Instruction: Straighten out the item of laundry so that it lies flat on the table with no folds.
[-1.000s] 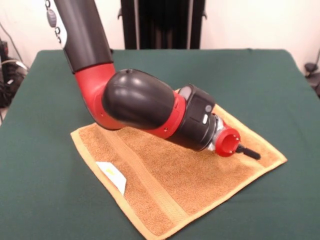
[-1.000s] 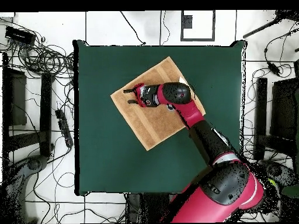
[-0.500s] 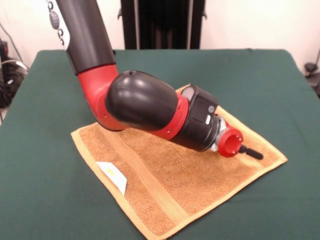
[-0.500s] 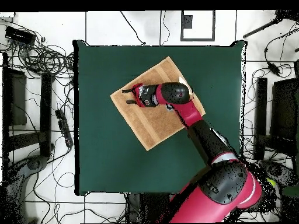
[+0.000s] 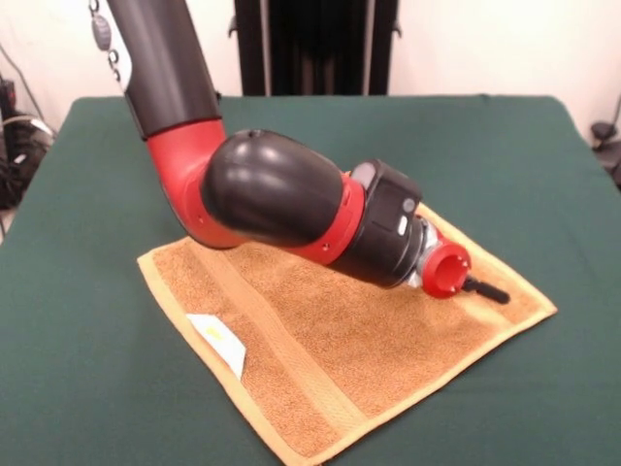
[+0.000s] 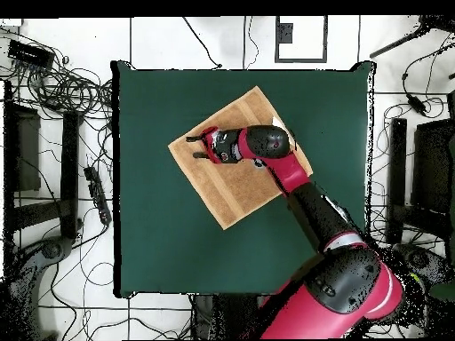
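The item of laundry (image 5: 330,340) is an orange-tan towel lying spread flat on the green table (image 5: 505,155), set at an angle to the table's edges. A white tag (image 5: 218,340) rests on it near the middle of one edge. My gripper (image 5: 473,286) reaches low over the towel's right part, close to a corner, behind a red collar. One black fingertip (image 5: 490,291) shows just above the cloth. From overhead the gripper (image 6: 194,147) is over the towel (image 6: 235,182) near its left corner, with two fingers apart and nothing between them. The arm hides the towel's middle and far part.
Bare green table (image 6: 160,240) surrounds the towel on all sides. Cables (image 6: 62,84) and equipment lie on the floor beyond the table's edges.
The wrist and gripper have barely shifted, the fingertip staying just over the towel's corner. The towel has not moved.
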